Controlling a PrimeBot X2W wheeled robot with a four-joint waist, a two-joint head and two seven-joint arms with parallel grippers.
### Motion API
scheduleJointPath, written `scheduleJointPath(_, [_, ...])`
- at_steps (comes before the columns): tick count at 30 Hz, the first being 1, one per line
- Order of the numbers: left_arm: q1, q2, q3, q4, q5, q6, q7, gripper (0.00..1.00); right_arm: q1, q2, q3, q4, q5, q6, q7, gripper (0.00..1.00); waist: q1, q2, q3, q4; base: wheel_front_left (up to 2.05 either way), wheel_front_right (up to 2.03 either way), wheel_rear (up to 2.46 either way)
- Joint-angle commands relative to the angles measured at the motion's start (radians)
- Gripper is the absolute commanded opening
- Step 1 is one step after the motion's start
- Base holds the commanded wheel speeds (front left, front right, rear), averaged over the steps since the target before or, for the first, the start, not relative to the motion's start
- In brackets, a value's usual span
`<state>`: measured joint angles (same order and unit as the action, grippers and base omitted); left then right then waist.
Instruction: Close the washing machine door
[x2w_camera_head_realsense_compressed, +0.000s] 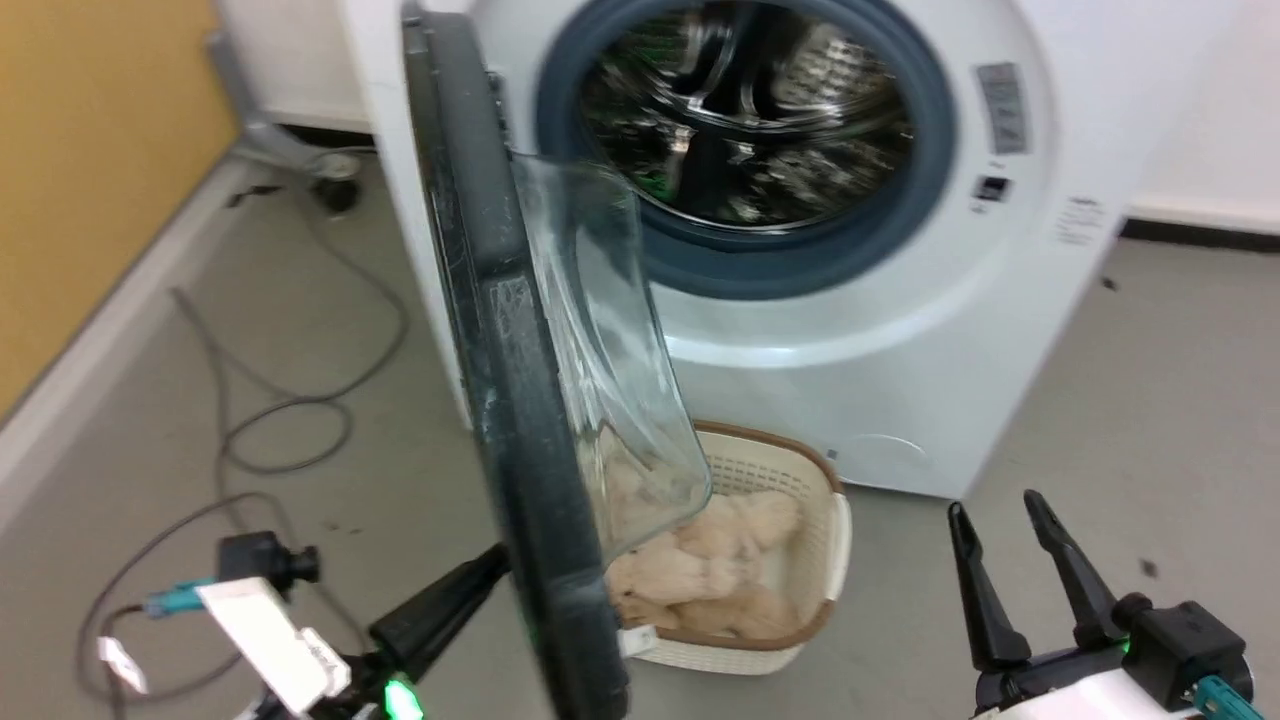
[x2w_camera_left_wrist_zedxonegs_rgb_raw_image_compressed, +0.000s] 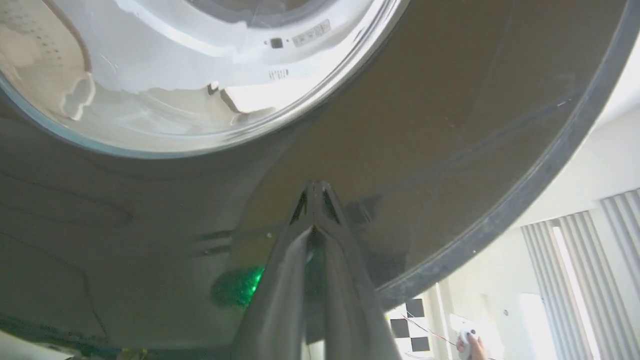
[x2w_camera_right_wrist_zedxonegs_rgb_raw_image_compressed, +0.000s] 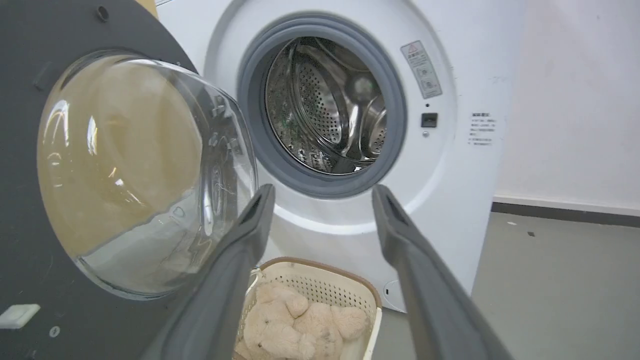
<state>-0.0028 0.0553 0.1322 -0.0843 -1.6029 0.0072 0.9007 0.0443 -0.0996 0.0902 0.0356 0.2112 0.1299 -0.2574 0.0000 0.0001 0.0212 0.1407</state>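
My left pincer (x2w_camera_left_wrist_zedxonegs_rgb_raw_image_compressed: 315, 186) is pinched shut and empty, its tips set against the dark outer face of the washing machine door (x2w_camera_head_realsense_compressed: 505, 380), which stands swung open. My right pincer (x2w_camera_head_realsense_compressed: 992, 505) gapes wide, holding nothing. The washing machine (x2w_camera_head_realsense_compressed: 900, 330) lies beyond it, the door to its left.

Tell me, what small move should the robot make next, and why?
Probably push the left claw forward, swinging the washing machine door toward the washing machine: the shut claw's tips seem to rest on the door's outer face, and the door stands open.
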Motion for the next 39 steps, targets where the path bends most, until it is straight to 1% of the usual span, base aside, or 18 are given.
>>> scheduleJointPath(1, [0.011, -0.005, -0.029, 0.004, -0.020, -0.001, -0.021, 0.00, 0.008, -0.004, -0.003, -0.005, -0.003, 0.001, -0.004, 1.00, 0.0000, -0.0001, 0.016, -0.056, 0.00, 0.00, 0.00])
scheduleJointPath(6, [0.001, -0.005, -0.143, 0.047, -0.079, -0.042, -0.138, 0.00, 0.000, -0.011, 0.004, -0.004, -0.005, 0.001, -0.004, 1.00, 0.0000, -0.0001, 0.040, -0.150, 0.00, 0.00, 0.00])
scheduleJointPath(11, [-0.045, -0.005, -0.225, 0.113, -0.093, -0.082, -0.258, 0.00, -0.014, -0.012, -0.002, -0.009, -0.005, 0.001, -0.004, 1.00, 0.0000, -0.0001, 0.063, -0.242, 0.00, 0.00, 0.00])
scheduleJointPath(13, [-0.077, -0.005, -0.248, 0.145, -0.089, -0.096, -0.319, 0.00, -0.017, -0.010, -0.002, -0.010, -0.005, 0.001, -0.004, 1.00, 0.0000, -0.0001, 0.071, -0.275, 0.00, 0.00, 0.00])
scheduleJointPath(18, [-0.181, -0.005, -0.285, 0.232, -0.078, -0.124, -0.510, 0.00, -0.024, -0.001, 0.002, -0.012, -0.004, 0.001, -0.004, 1.00, 0.0000, -0.0001, 0.093, -0.353, 0.00, 0.00, 0.00])
scheduleJointPath(23, [-0.290, -0.005, -0.322, 0.303, -0.094, -0.135, -0.632, 0.00, -0.031, 0.010, 0.013, -0.011, -0.003, 0.001, -0.004, 1.00, 0.0000, -0.0001, 0.114, -0.416, 0.00, 0.00, 0.00])
scheduleJointPath(25, [-0.329, -0.005, -0.323, 0.327, -0.123, -0.136, -0.678, 0.00, -0.036, 0.016, 0.021, -0.010, -0.002, 0.001, -0.004, 1.00, 0.0000, -0.0001, 0.123, -0.440, 0.00, 0.00, 0.00])
scheduleJointPath(28, [-0.367, -0.005, -0.320, 0.351, -0.150, -0.137, -0.717, 0.00, -0.042, 0.021, 0.029, -0.009, -0.002, 0.001, -0.004, 1.00, 0.0000, -0.0001, 0.131, -0.461, 0.00, 0.00, 0.00])
scheduleJointPath(32, [-0.431, -0.005, -0.319, 0.388, -0.153, -0.137, -0.774, 0.00, -0.048, 0.030, 0.037, -0.007, -0.003, 0.001, -0.004, 1.00, 0.0000, -0.0001, 0.143, -0.485, 0.00, 0.00, 0.00])
scheduleJointPath(36, [-0.462, -0.005, -0.323, 0.408, -0.153, -0.138, -0.805, 0.00, -0.045, 0.035, 0.033, -0.007, -0.005, 0.001, -0.004, 1.00, 0.0000, -0.0001, 0.144, -0.487, 0.00, 0.00, 0.00])
scheduleJointPath(39, [-0.451, -0.005, -0.325, 0.403, -0.159, -0.138, -0.810, 0.00, -0.045, 0.038, 0.034, -0.005, -0.006, 0.001, -0.004, 1.00, 0.0000, -0.0001, 0.137, -0.474, 0.00, 0.00, 0.00])
